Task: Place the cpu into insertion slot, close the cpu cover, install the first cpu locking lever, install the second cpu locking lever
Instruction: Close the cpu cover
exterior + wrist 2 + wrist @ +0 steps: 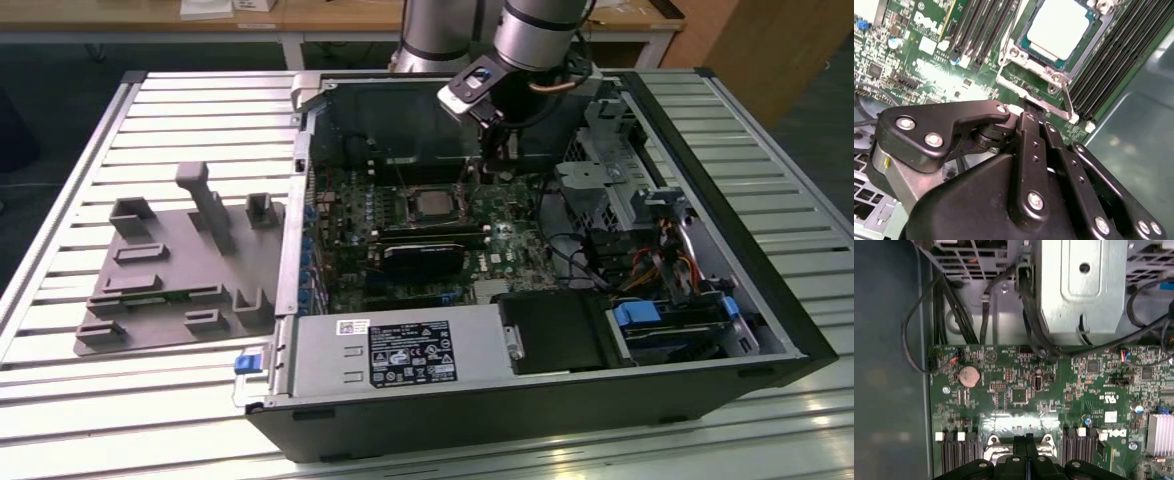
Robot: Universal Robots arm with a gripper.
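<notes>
The cpu (1056, 27), a flat square chip with a silver-grey top, lies in the insertion slot on the green board, and the slot itself is hidden beneath it. The silvery cpu cover (1026, 75) frames the chip and looks lowered over it. A thin metal locking lever (1068, 102) runs along one side of the socket. In the second wrist view my gripper (1035, 116) is shut, its black fingertips together right at the cover's near edge, with nothing visible between them. In the exterior view the gripper (497, 165) hangs inside the case just beyond the cpu (430, 205).
A black heatsink block (424, 262) sits in front of the socket. Long black memory slots (1114, 55) flank it. A metal drive cage (1079, 285) and loose cables (944, 305) crowd the right side. A grey fixture plate (174, 270) lies at the exterior view's left.
</notes>
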